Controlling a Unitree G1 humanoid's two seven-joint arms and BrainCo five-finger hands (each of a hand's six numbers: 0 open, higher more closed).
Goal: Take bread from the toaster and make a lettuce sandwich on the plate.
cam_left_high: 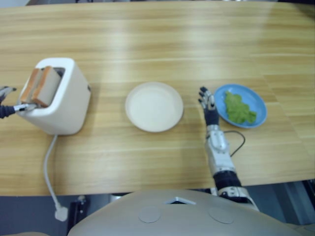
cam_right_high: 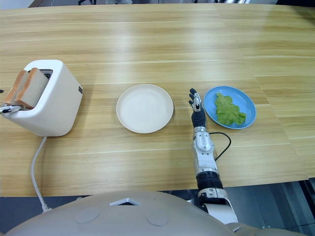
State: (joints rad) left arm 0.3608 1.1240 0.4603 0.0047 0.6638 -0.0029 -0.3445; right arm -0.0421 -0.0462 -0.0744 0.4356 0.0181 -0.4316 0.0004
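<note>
Here, a long pale wooden table (cam_right_high: 147,44) carries everything. The white toaster (cam_right_high: 54,105) stands at the left with two bread slices (cam_right_high: 27,88) upright in its slots. The left hand (cam_left_high: 7,105) is at its outer side, grip unclear. The right hand (cam_right_high: 197,110) rests between the cream plate (cam_right_high: 144,108) and the blue plate (cam_right_high: 248,105) of lettuce (cam_right_high: 227,109), fingers straight, holding nothing. The toaster's side mark is too small to read

The right robot hand (cam_right_high: 196,109) is black with small silver-grey accents. Its forearm (cam_right_high: 203,152) is a slim silver-grey casing built in segments, ending in a black ribbed collar (cam_right_high: 208,183). A thin black cable (cam_right_high: 229,139) loops out beside it. The left robot hand (cam_left_high: 5,109) is dark grey with pale metallic parts.
</note>
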